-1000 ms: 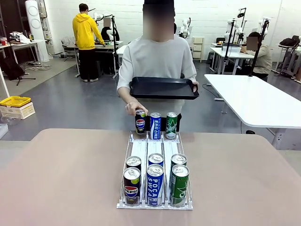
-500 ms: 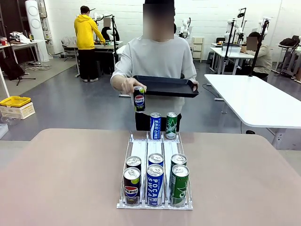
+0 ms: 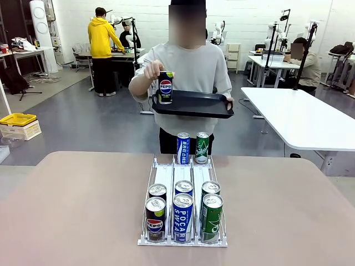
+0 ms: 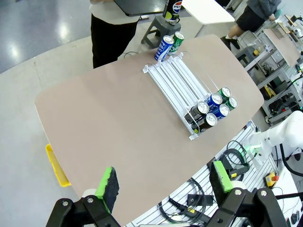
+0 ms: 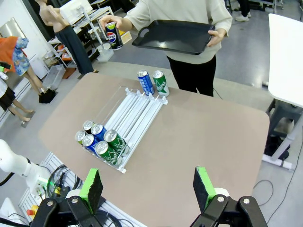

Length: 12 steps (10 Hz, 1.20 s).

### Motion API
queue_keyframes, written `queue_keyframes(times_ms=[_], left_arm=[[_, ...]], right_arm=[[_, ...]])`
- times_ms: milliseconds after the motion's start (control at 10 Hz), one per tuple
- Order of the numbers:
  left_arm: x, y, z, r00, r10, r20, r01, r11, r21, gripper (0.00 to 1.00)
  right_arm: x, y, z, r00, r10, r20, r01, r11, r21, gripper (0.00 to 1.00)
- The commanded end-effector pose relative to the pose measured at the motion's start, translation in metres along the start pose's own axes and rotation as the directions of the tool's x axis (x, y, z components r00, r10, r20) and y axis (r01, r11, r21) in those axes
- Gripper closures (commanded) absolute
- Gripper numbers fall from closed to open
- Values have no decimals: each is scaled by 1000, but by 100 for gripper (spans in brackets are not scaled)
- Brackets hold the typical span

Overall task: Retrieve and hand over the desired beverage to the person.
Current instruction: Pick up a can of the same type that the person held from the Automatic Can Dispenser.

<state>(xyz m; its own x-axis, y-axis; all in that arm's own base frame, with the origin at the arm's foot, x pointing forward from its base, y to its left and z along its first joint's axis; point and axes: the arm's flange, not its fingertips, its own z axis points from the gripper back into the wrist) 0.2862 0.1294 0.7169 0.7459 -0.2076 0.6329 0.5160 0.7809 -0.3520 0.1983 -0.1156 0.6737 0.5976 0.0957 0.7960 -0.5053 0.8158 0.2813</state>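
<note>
Jaws apart on both arms; far beyond them, the person's hand (image 3: pixel 154 72) lifts a Pepsi can (image 3: pixel 165 87) off the rack (image 3: pixel 165 177), leaving eight.

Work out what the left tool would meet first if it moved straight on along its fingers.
Probably the bare tabletop, beside the can rack. The open left tool points down at that spot with nothing in between, though depth is unclear.
</note>
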Motion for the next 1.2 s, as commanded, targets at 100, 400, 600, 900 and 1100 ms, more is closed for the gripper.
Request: queue_keyframes(times_ms=[100, 400, 600, 900, 1100], left_arm=[[1, -1, 1, 1000, -19, 8, 19, 1000, -16, 0], [1, -1, 1, 1000, -19, 8, 19, 1000, -16, 0], [1, -1, 1, 1000, -19, 8, 19, 1000, -16, 0], [1, -1, 1, 1000, -19, 8, 19, 1000, -16, 0], [20, -18, -18, 997, -28, -67, 29, 999, 23, 0]], right_arm=[[0, 2, -2, 1000, 4, 1, -4, 1000, 11, 0], [0, 2, -2, 1000, 4, 1, -4, 1000, 11, 0], [0, 2, -2, 1000, 4, 1, -4, 1000, 11, 0], [0, 2, -2, 1000, 4, 1, -4, 1000, 11, 0], [0, 2, -2, 1000, 4, 1, -4, 1000, 11, 0]])
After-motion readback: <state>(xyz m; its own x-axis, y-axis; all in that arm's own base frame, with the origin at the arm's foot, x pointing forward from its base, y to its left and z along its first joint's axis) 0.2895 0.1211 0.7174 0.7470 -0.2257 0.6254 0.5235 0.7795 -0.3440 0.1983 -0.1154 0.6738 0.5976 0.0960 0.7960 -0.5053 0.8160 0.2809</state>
